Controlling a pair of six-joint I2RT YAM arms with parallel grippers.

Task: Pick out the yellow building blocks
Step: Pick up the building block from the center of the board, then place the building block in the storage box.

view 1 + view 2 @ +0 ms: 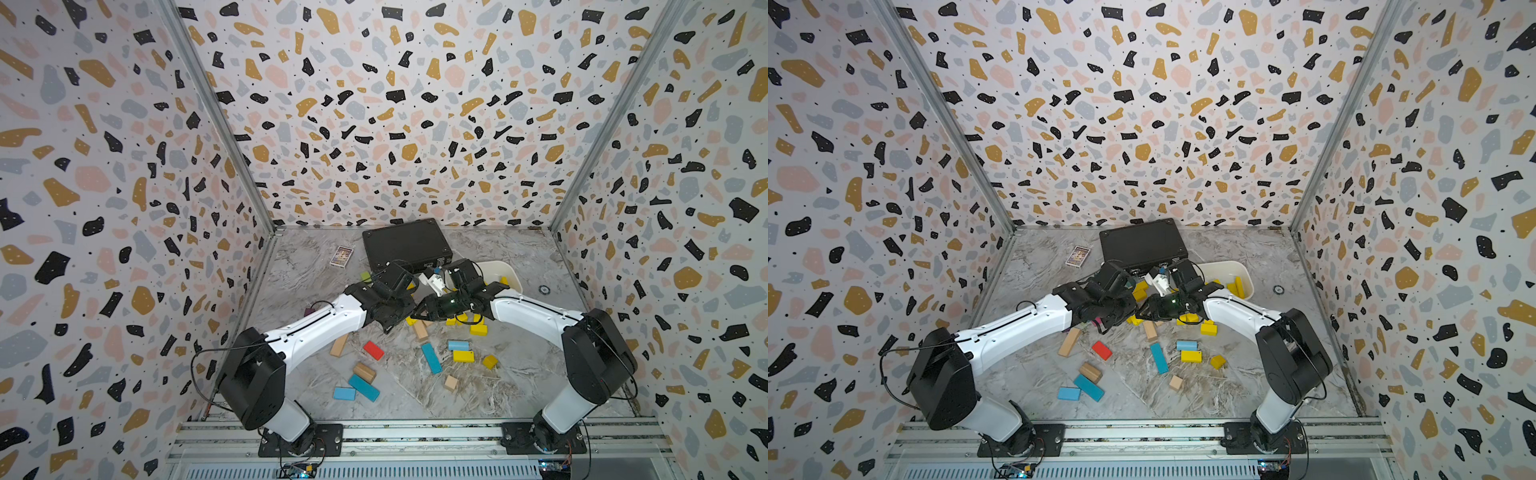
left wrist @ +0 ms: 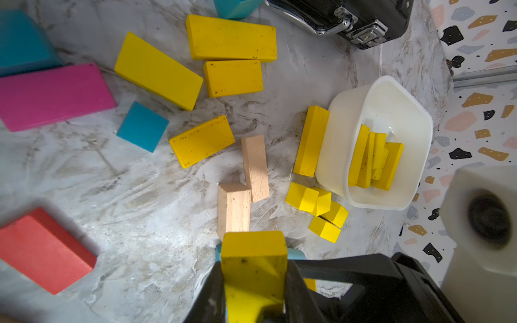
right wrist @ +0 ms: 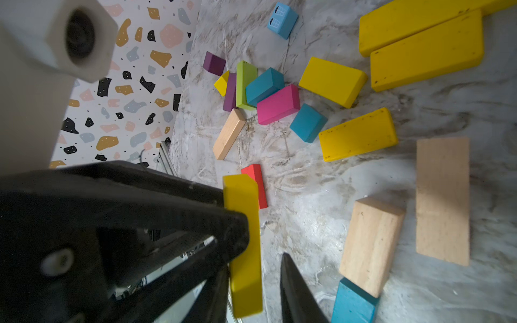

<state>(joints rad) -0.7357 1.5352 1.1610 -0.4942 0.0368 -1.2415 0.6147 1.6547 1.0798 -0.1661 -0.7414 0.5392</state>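
Observation:
My left gripper point(image 2: 253, 282) is shut on a yellow building block point(image 2: 253, 260) held above the table. In the right wrist view that same block point(image 3: 243, 223) stands between the fingers of my right gripper point(image 3: 256, 271). One finger point(image 3: 293, 285) stands apart from the block with a gap, so the right gripper is open. In both top views the two grippers meet at mid-table. More yellow blocks point(image 2: 156, 70) point(image 2: 201, 141) lie loose, small cubes point(image 2: 316, 201) sit beside a white bowl point(image 2: 349, 95), and several yellow bars point(image 2: 375, 159) stand inside it.
A black case point(image 1: 405, 245) and a card box point(image 1: 341, 255) lie at the back. Tan point(image 2: 233, 207), blue point(image 1: 431, 358), red point(image 1: 373, 350) and pink point(image 2: 53, 96) blocks are scattered around. More yellow blocks point(image 1: 463, 356) lie nearer the front.

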